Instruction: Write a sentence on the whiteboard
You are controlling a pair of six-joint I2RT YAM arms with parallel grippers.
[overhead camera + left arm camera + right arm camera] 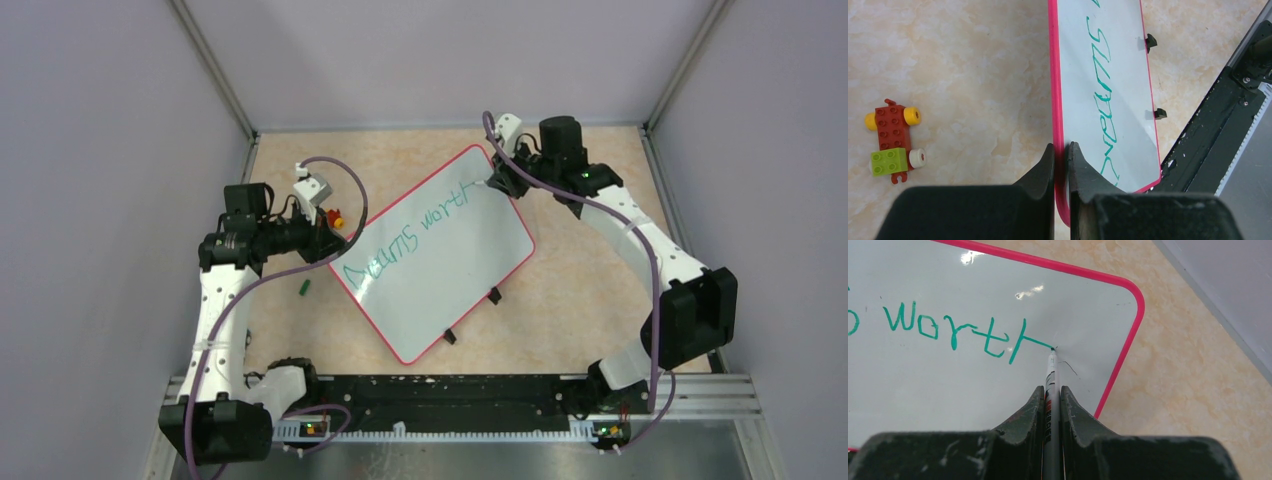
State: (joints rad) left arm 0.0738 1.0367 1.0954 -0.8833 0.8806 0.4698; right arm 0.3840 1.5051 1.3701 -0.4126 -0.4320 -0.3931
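The whiteboard [455,265] lies slantwise on the table, white with a thin red rim [1054,100]. Green lettering, the sentence [405,232], runs along its upper edge and reads roughly "Dreams wort" with a half-drawn last letter [1023,342]. My left gripper [1061,150] is shut on the board's red rim at its left corner. My right gripper [1051,392] is shut on a grey marker [1050,385]. The marker's tip [1053,349] touches the board at the end of the last green stroke, near the board's far right corner [492,180].
A small toy car of red and green bricks with yellow wheels [894,142] lies left of the board near my left gripper. A green marker cap [304,287] lies on the table by the left arm. Black feet [1151,42] stick out from the board's near edge. The black base rail [450,395] runs along the front.
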